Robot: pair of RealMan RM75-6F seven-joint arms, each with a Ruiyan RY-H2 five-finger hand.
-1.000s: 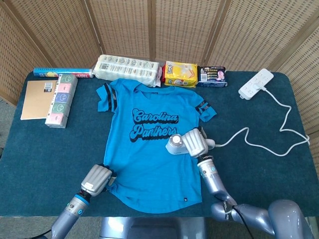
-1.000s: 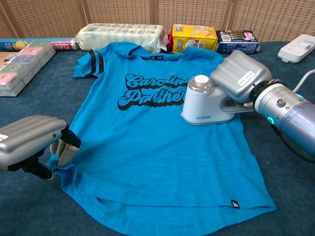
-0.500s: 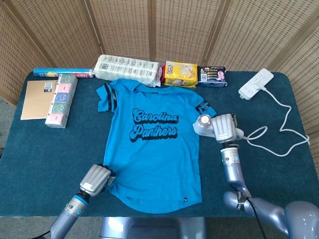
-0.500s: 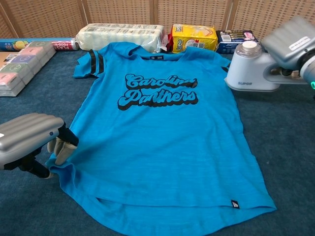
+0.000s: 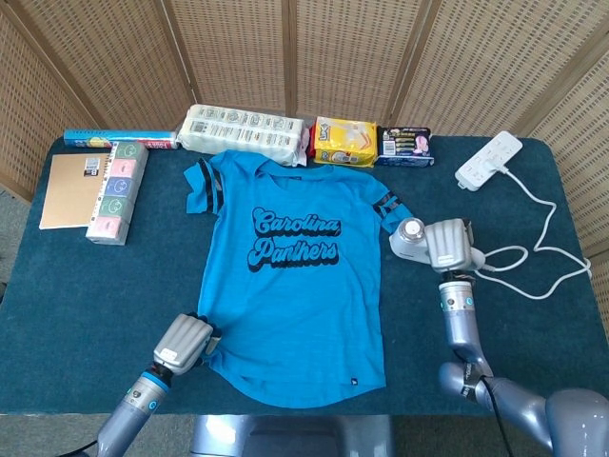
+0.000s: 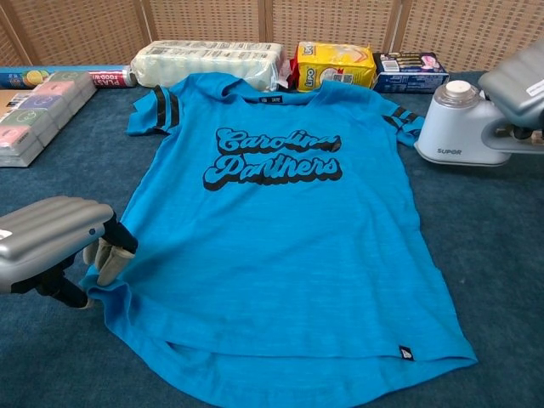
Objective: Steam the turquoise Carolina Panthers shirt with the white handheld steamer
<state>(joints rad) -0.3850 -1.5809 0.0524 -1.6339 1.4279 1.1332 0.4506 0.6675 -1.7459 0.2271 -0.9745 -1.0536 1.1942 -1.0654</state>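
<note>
Shirt [image 5: 290,276] in turquoise lies flat, front up, on the dark blue table [image 5: 86,295], collar toward the far edge. Just off its right sleeve, the right hand [image 5: 450,245] has its fingers wrapped around the handle of the white steamer [image 6: 463,136], whose base is on or just above the table; its cord [image 5: 533,257] trails to the power strip [image 5: 489,160]. At the near left hem, the left hand [image 6: 53,242] pinches the fabric with curled fingers [image 6: 106,259].

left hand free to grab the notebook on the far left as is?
Probably not: the left hand pins the shirt hem, and the notebook lies well beyond it at the table's far side.
</note>
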